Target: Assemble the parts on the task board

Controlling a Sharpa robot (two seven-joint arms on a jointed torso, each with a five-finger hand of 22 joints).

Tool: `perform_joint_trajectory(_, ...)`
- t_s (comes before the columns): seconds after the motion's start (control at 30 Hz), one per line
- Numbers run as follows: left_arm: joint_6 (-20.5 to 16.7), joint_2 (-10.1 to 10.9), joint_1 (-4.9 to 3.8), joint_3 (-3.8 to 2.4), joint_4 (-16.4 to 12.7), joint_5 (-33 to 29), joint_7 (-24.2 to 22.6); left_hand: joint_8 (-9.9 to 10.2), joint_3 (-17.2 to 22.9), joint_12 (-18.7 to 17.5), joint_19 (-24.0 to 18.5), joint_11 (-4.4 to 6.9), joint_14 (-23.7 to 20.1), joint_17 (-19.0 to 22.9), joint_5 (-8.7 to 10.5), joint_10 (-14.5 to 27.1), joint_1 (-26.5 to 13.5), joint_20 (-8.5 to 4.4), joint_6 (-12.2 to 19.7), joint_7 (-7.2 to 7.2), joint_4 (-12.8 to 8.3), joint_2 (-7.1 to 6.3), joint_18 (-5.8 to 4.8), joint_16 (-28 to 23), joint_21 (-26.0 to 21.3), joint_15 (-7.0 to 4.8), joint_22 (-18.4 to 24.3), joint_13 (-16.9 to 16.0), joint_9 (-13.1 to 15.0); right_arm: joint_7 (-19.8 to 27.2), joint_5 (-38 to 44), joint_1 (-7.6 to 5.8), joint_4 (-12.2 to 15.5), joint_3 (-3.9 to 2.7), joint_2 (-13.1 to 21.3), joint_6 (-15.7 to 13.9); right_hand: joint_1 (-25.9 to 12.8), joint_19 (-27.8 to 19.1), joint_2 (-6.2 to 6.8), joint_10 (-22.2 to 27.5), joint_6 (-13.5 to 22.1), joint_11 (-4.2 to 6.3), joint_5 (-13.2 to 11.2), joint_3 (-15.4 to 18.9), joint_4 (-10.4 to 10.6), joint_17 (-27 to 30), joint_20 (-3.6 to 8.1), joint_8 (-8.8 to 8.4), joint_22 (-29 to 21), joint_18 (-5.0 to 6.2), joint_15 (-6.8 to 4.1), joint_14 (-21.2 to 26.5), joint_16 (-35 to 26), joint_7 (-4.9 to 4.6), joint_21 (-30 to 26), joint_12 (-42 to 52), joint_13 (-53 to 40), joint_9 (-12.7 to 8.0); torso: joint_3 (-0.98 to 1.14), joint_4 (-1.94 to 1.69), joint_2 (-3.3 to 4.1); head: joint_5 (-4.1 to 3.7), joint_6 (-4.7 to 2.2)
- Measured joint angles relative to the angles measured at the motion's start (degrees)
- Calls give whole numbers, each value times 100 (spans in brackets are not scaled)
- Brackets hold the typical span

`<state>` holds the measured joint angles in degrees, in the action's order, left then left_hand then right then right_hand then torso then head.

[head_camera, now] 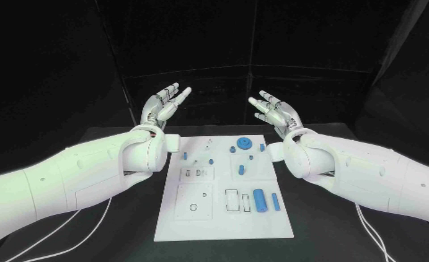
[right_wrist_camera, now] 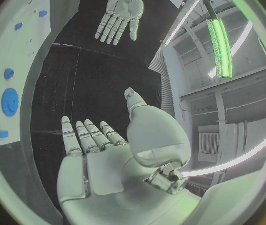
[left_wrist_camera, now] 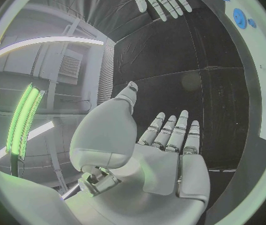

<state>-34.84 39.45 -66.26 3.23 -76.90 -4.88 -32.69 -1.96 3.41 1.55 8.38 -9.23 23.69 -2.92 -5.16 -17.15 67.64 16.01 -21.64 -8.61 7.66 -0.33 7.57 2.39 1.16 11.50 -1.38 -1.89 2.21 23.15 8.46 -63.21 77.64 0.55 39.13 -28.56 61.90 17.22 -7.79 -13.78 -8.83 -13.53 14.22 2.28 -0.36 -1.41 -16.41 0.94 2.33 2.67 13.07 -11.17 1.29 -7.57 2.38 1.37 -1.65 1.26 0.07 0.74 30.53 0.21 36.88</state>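
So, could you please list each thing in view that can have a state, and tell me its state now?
Left silver hand: open, raised above the table, holding nothing.
Right silver hand: open, raised above the table, holding nothing.
White rectangular task board: lying flat on the black table, untouched.
Round blue gear-like part: resting on the board's far end.
Long blue cylinder part: lying on its side on the board.

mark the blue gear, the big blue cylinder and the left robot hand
blue gear (head_camera: 243,144), head view, its round top face
big blue cylinder (head_camera: 260,200), head view, mid-length of its side
left robot hand (head_camera: 166,103), head view, open palm
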Motion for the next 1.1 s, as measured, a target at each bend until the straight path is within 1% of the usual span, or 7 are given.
perform_joint_trajectory(0.17,140,-2,-1,3,9,-69,-83,-12,27,1,16,-43,51,-9,-17,-43,134,38,-48,-8,26,-5,1,0,0,19,-6,-4,5,-252,413,-78,-290,12,-128,683,580,572,-16,-688,-521,-46,-122,-92,-390,-69,-6,108,86,161,32,-726,152,-32,164,129,-62,57,0,1,-1,0,0)
perform_joint_trajectory(0.37,219,2,0,3,8,-109,-128,-12,57,23,47,-107,217,-38,-17,-149,152,68,-149,-13,57,-23,87,28,28,20,-23,-12,13,-441,737,-116,-439,18,-190,1193,1104,1644,3,-2270,-1883,19,-172,-250,-864,-178,-4,384,258,444,-79,-2319,524,-128,563,462,-166,194,-1,1,-1,0,0)
perform_joint_trajectory(0.43,288,192,-34,7,-187,-115,-132,-34,72,23,128,-153,333,-57,-17,-216,196,79,-229,-19,72,0,89,61,70,23,-40,-21,22,-473,1324,-241,-654,46,-181,1166,1206,1982,8,-2759,-2429,82,-203,-316,-1009,-209,15,482,314,494,-158,-2846,642,-182,715,556,-174,231,-7,3,20,4,14)
perform_joint_trajectory(0.57,363,381,-76,-2,-274,-131,-159,-33,73,46,234,-200,513,-80,-17,-347,235,75,-311,-20,72,30,88,89,107,8,-60,-28,23,-544,2312,-461,-837,-3,-96,1021,1270,2523,14,-3499,-3239,191,-203,-449,-1250,-242,87,550,403,582,-311,-3698,806,-305,978,639,-174,251,-37,11,111,8,27)
perform_joint_trajectory(0.63,397,411,-74,1,-374,-134,-168,-33,76,46,307,-203,594,-93,-17,-409,267,61,-355,-28,68,20,88,90,130,11,-73,-28,29,-600,2683,-509,-839,10,-102,989,1300,2772,30,-3802,-3556,248,-203,-518,-1353,-255,140,583,447,672,-392,-4081,862,-359,1111,639,-179,251,-48,13,155,10,9)
perform_joint_trajectory(0.8,484,531,-67,5,-594,-134,-197,-33,89,46,460,-252,782,-117,-17,-522,282,70,-412,-43,56,36,88,127,179,43,-95,-34,29,-829,3640,-662,-816,18,-100,981,1322,3305,53,-4406,-4113,385,-224,-658,-1505,-317,323,587,584,672,-605,-4905,987,-489,1466,639,-184,251,-69,14,292,13,-15)
perform_joint_trajectory(1.1,580,743,-68,4,-1038,-115,-252,-67,74,69,945,-320,1180,-162,-17,-794,343,72,-677,-57,10,96,87,228,363,95,-177,-50,47,-1461,5299,-835,-734,13,-113,1125,1288,4194,268,-5202,-4708,652,-189,-825,-1586,-621,748,582,1048,671,-1023,-6370,1446,-327,2407,560,-192,250,-114,-29,569,1,-108)
